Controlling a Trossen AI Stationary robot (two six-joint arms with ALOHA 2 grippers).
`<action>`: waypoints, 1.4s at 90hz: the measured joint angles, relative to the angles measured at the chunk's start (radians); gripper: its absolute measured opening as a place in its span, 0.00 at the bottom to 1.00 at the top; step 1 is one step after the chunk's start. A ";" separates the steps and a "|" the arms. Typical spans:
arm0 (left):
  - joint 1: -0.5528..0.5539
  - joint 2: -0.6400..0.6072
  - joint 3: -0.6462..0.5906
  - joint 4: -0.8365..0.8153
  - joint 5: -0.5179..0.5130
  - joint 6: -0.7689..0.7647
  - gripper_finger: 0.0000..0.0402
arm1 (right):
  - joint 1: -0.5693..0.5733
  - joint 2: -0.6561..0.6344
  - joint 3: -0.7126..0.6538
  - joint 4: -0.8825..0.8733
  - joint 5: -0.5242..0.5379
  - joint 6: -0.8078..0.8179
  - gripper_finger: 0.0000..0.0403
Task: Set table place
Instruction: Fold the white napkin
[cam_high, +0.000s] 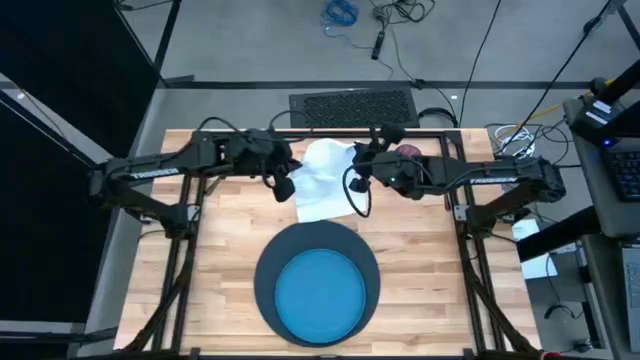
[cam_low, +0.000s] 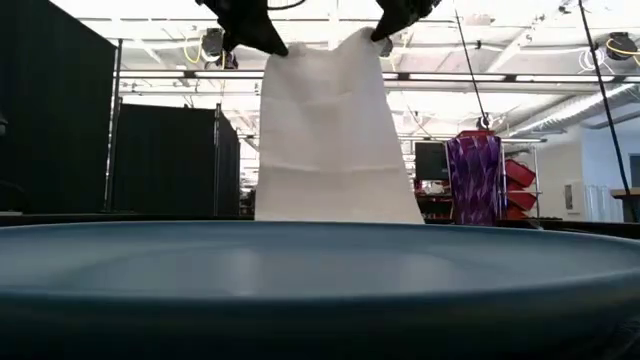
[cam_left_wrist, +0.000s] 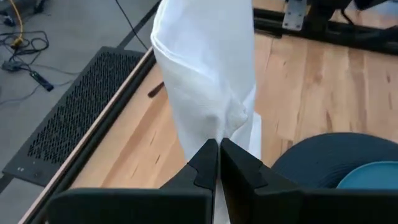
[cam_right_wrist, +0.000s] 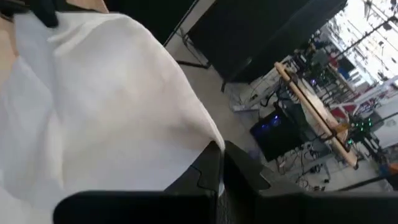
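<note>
Left gripper (cam_left_wrist: 218, 163) jaws pinching shut on one top corner of the white napkin (cam_low: 335, 140); right gripper (cam_right_wrist: 222, 167) jaws clamping the other corner. Hanging between and below both sets of jaws, lifted off the counter (cam_high: 230, 235), long axis running vertically, lower edge trailing down toward the wood. Sitting beyond the right jaws, upright: purple cup (cam_low: 474, 180). Lying nearer than the napkin: blue plate (cam_high: 322, 295) resting on the round navy mat (cam_high: 266, 270).

Both arms reach inward over the far bench. The left gripper (cam_left_wrist: 217, 163) and right gripper (cam_right_wrist: 221, 167) are raised, fingers apparently pinched closed.
</note>
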 joint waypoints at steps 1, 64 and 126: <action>0.000 0.002 0.000 0.000 0.000 0.000 0.00 | -0.002 0.000 -0.004 0.000 -0.001 0.002 0.00; 0.018 0.008 -0.189 0.123 0.070 -0.083 0.00 | -0.033 0.000 -0.155 0.003 -0.159 0.159 0.00; -0.091 0.007 -0.228 0.171 0.083 -0.168 0.00 | -0.018 0.000 -0.155 -0.118 -0.245 0.329 0.00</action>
